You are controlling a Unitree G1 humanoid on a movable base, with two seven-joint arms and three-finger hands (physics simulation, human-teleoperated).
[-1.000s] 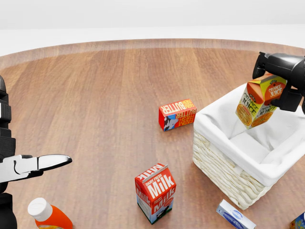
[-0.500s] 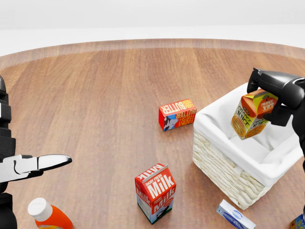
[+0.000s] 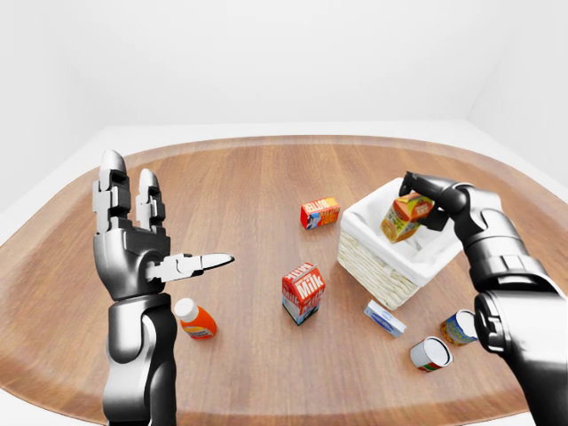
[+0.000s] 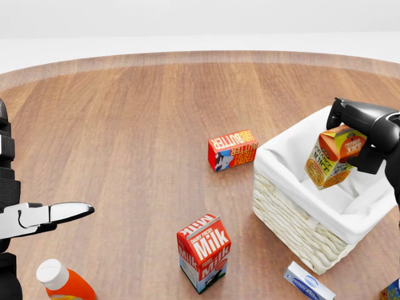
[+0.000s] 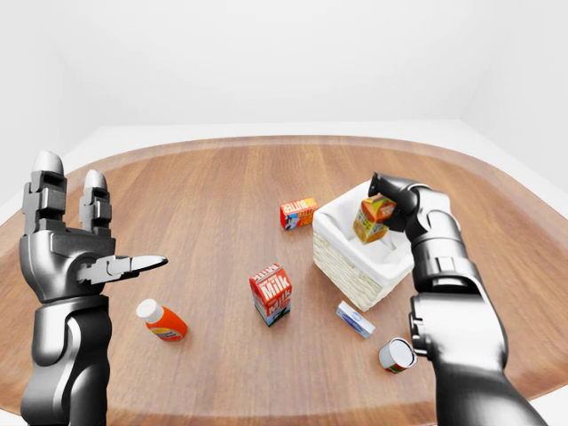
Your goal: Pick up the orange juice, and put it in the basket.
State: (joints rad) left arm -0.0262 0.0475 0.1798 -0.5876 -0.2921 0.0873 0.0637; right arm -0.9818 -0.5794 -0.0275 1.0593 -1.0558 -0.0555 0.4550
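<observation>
Head view: the right hand [image 4: 361,139] grips the tilted juice [image 4: 333,157] over the basket [image 4: 294,209], while the left hand [image 3: 133,253] stands raised, fingers spread and empty.

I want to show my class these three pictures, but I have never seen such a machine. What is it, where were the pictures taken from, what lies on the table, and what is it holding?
This is a simulated humanoid robot with two metal arms and three-finger hands. All three pictures come from cameras on its head, looking out over its own arms.

The right hand has its fingers closed round an orange juice carton, held tilted over a white-lined wicker basket. The left hand is raised, open and empty.

On the round wooden table also lie a butter box, a standing milk carton, an orange bottle on its side, a small blue-and-white box and two cans.
</observation>
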